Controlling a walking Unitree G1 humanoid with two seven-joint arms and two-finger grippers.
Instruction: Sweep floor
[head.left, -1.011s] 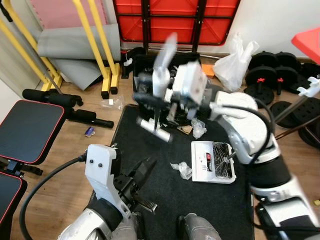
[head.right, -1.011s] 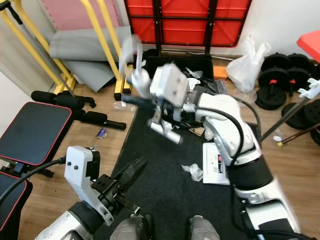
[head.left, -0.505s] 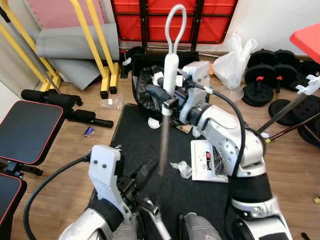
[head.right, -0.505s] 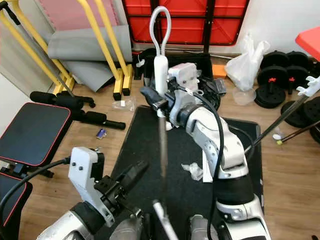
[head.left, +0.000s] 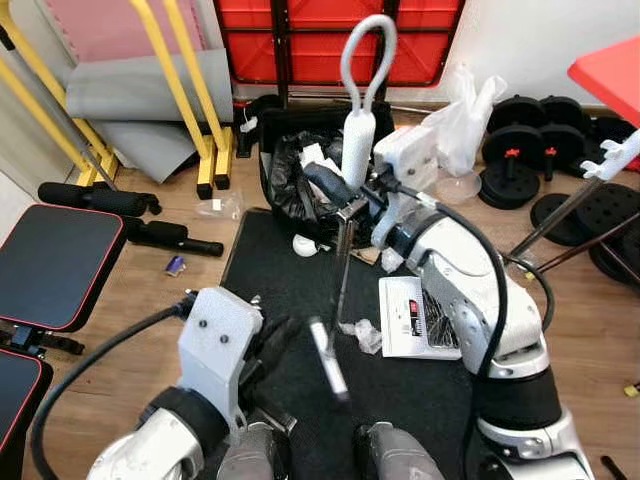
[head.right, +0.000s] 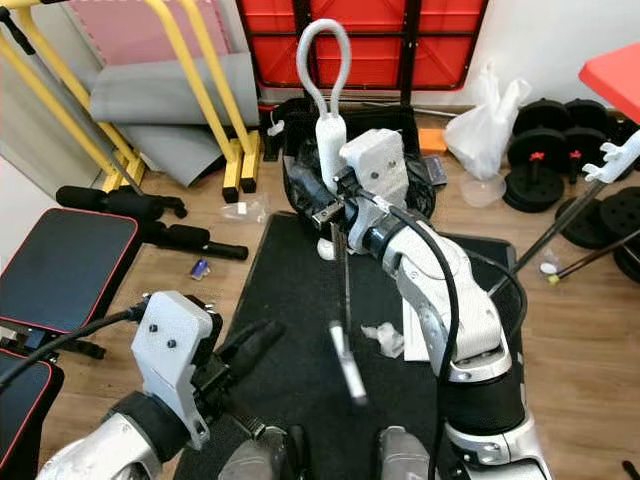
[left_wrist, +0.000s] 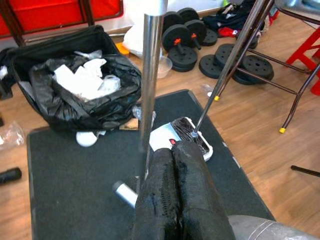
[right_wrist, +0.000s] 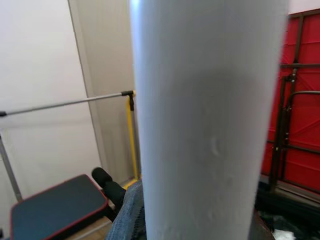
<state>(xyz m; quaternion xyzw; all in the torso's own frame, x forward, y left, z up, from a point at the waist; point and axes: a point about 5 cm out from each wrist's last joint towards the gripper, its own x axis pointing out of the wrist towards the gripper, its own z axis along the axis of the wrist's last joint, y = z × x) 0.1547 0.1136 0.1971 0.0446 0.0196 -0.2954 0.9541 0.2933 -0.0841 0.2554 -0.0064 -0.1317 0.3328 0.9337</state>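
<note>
My right gripper (head.left: 347, 198) is shut on the white grip of a sweeper handle (head.left: 357, 148) with a loop on top, held upright over the black mat (head.left: 270, 270). Its metal pole (head.left: 343, 270) hangs down to a short angled end (head.left: 328, 358) above the mat. The white grip (right_wrist: 205, 125) sits right up against the right wrist camera. My left gripper (head.left: 265, 342) is held up over the mat's near edge, its fingers (left_wrist: 177, 190) pressed together on nothing, just short of the pole (left_wrist: 150, 70). A white dustpan (head.left: 420, 318) and crumpled paper (head.left: 365, 336) lie on the mat.
A black bin bag (head.left: 300, 170) full of paper stands at the mat's far end. A weight bench (head.left: 55, 260) and yellow frame (head.left: 190, 90) are at the left. Weight plates (head.left: 520, 165), a white plastic bag (head.left: 455, 120) and red stool legs (head.left: 570, 215) are at the right.
The right arm has swung the handle from tilted to upright and shifted it slightly right. The pole's lower end has come down nearer the left gripper, whose fingers have stayed together.
</note>
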